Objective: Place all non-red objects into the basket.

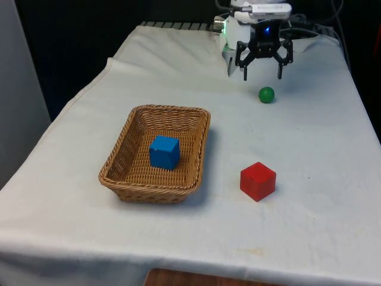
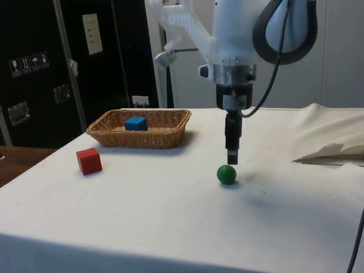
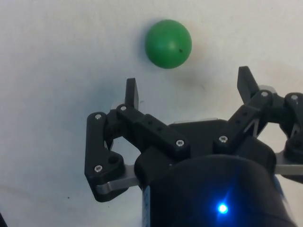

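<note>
A: Item 1, claw (image 1: 262, 77)?
B: Black, 2 fingers (image 3: 132, 92), spread wide, nothing betw. them. Hangs above the surface (image 1: 309, 149), pointing down, tips clear of the cloth. In the side view it sits just above and beside the green ball (image 2: 227, 174), not touching.

A: Item 2, green ball?
B: 1 pc, on the cloth at the robot's end, just in front of the claw in the front view (image 1: 266, 94). Wrist view: ball (image 3: 168, 43) lies beyond the fingertips, outside the gap.

A: Item 3, basket?
B: Wicker, rectangular (image 1: 113, 173), on the front view's left, well apart from the ball. Holds 1 blue cube (image 1: 164, 152), resting on its floor.

A: Item 4?
B: Red cube (image 1: 258, 181), on the cloth near the basket's side, on the front view's right of it, not touching. Side view: cube (image 2: 89, 160) stands in front of the basket (image 2: 136, 136).
</note>
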